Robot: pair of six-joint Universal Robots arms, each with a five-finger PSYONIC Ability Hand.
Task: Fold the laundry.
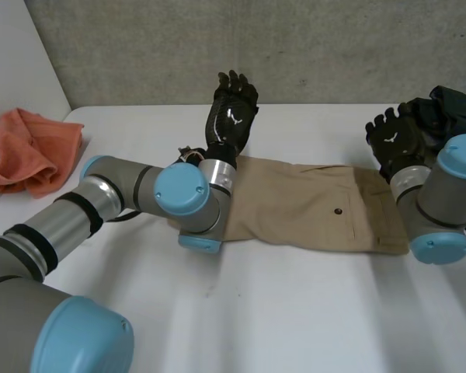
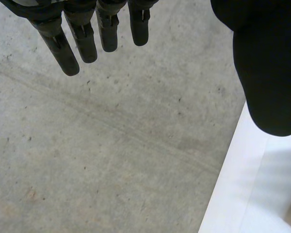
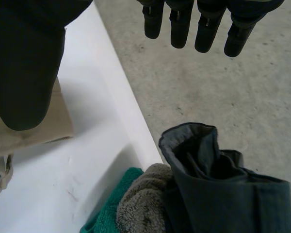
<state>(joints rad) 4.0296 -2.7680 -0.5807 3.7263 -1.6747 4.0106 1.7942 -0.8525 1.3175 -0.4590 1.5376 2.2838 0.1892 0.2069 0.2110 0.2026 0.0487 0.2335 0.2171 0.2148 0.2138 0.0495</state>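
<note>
Your left hand is raised off the cloth and holds nothing, its fingers straight and spread with the thumb well apart. Your right hand is likewise relaxed and empty.

Nearest you, the white worktop is bare. Beyond that lies the flat beige cotton garment, probably trousers or shorts already doubled over. It sits in the middle of the worktop with its long axis running from one arm to the other. The left forearm crosses its left end and the right forearm is over its right end, so each hand has one short end just below and behind its palm.

The cloth looks smooth, with a small dark button, a pocket seam and a few light creases towards the right end. I judge the next fold brings one short end over to the other, and each hand is equally near its own end.

Farther off, a crumpled orange towel lies at the far left, well apart. A heap of dark slate cloth sits at the far right, just beside the right hand. A grey towel and a green towel lie against it.
</note>
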